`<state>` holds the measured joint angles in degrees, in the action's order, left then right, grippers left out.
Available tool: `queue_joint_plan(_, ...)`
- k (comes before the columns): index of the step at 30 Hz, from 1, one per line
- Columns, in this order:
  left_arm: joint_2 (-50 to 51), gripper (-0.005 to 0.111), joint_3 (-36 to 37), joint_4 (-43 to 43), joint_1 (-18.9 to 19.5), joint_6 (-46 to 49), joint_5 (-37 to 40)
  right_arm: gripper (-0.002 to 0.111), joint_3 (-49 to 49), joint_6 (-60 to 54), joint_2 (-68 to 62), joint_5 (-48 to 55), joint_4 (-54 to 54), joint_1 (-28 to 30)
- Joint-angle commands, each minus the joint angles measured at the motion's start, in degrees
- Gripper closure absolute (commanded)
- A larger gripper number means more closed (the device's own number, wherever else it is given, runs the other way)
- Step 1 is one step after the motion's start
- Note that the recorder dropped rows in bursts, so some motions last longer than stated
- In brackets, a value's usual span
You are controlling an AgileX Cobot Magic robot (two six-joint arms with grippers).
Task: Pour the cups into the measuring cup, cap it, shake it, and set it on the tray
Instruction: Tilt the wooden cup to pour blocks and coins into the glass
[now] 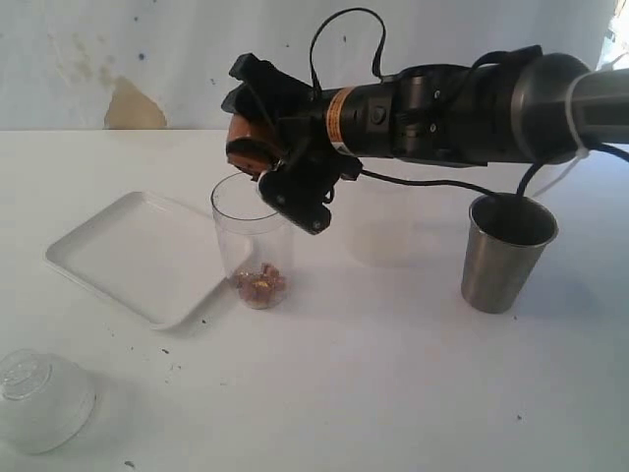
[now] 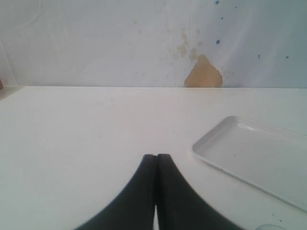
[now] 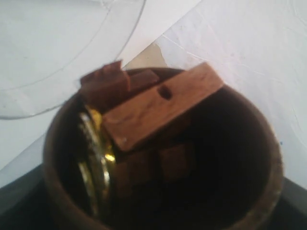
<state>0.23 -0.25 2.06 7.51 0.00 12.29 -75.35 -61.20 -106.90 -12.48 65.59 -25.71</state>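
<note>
Frosted and translucent, a rounded cap (image 1: 39,398) sits closest in the exterior view, at the near left corner of the white worktop (image 1: 393,374). Behind it lies the tray (image 1: 138,256), flat, white and glossy, with rounded corners and a low rim. The measuring cup (image 1: 252,241) stands just beside the tray's right edge, a clear straight-sided cylinder with its long axis vertical and its mouth up. Small brown pieces (image 1: 259,282) lie at its bottom. The right tool (image 1: 270,147) is clamped on the wooden cup (image 1: 246,147), which is tipped steeply above the measuring cup with its mouth angled down toward the clear rim. Well to the right, the steel tumbler (image 1: 506,256) stands upright, brushed, tapered and wider at the top.

From the left wrist, the left tool (image 2: 156,160) shows two dark fingers pressed together, empty, well above bare worktop, with the tray off to one side.

From the right wrist, the rounded dark-brown bowl faces the camera. Inside are rectangular wooden blocks (image 3: 158,105), one with a small hole, and shiny gold discs (image 3: 96,143) on edge. The measuring cup's thin clear rim curves just beyond the bowl's lip.
</note>
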Motion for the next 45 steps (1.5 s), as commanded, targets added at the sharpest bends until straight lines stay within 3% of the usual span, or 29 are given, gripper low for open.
queue_joint_plan(1,-0.23,0.106,0.25,-0.19,-0.29,0.00,-0.67,0.108,0.10,-2.14,1.06,-0.23,-0.29,-0.55)
queue_joint_plan(26,-0.23,0.106,0.25,-0.19,-0.29,0.00,-0.67,0.108,0.00,-18.23,0.47,4.80,-0.51,-1.68)
queue_joint_plan(38,-0.23,0.106,0.25,-0.19,-0.29,0.00,-0.67,0.108,-0.12,-17.88,0.47,4.81,-1.46,-1.68)
queue_joint_plan(45,-0.23,0.106,0.25,-0.19,-0.29,0.00,-0.67,0.108,-0.48,-3.51,0.47,3.37,-1.84,-1.68)
